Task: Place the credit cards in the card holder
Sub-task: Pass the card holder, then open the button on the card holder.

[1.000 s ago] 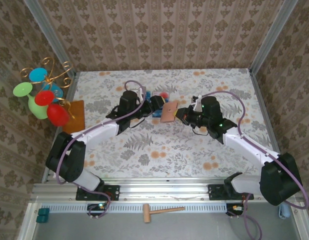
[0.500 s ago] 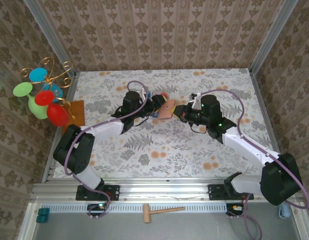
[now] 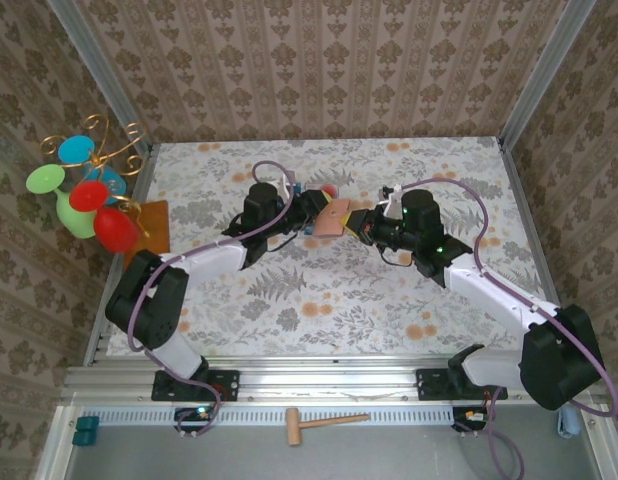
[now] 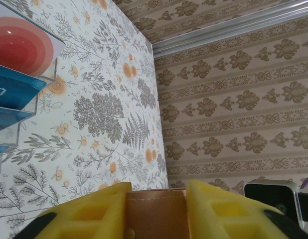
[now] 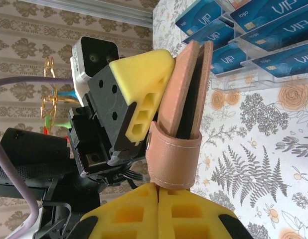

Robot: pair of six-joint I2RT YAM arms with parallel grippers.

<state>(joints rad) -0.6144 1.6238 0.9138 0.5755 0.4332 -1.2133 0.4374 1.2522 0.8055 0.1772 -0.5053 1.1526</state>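
The card holder point(image 3: 334, 217), a reddish-brown leather wallet with a snap strap, hangs above the middle of the table between both grippers. My right gripper point(image 5: 158, 191) is shut on its lower edge, and the wallet point(image 5: 186, 84) is held roughly level with its two leaves slightly parted. My left gripper point(image 4: 156, 190) has closed its yellow fingers point(image 5: 144, 79) on either side of the wallet's strap point(image 4: 156, 214). The blue credit cards point(image 5: 273, 30) lie in rows in a clear plastic tray point(image 4: 44, 79) on the table just behind the wallet. A few of the cards point(image 4: 9, 94) show at the left.
A red disc point(image 4: 19, 45) marks the tray. A wire stand with coloured plastic glasses point(image 3: 79, 190) and an orange-brown mat point(image 3: 149, 230) sit at the table's left edge. A wooden hammer point(image 3: 324, 425) lies on the rail in front. Patterned walls enclose three sides.
My left gripper has moved right to the wallet and closed its fingers around the strap. The right gripper has kept hold and shifted the wallet slightly up and back.
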